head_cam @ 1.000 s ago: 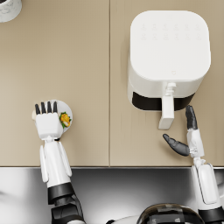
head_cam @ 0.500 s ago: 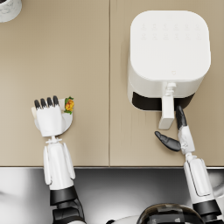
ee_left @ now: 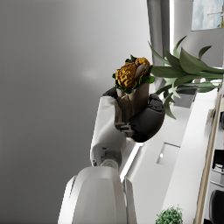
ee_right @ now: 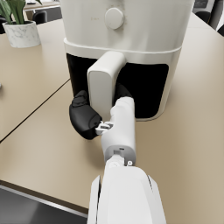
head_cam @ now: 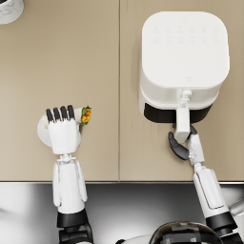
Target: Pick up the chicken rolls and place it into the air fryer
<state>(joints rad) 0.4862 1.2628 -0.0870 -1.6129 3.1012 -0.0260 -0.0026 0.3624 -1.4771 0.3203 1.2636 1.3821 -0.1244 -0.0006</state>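
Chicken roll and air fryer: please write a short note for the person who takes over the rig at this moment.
Left hand: holds the chicken roll, lifted above the small white plate on the left of the table.
Right hand: at the air fryer, fingers around the drawer handle; I cannot tell how firm the grip is.
Done: roll picked up; right hand reached the handle.
Left: pull the drawer open (it looks closed, or nearly so), carry the roll across, put it into the basket and release it.
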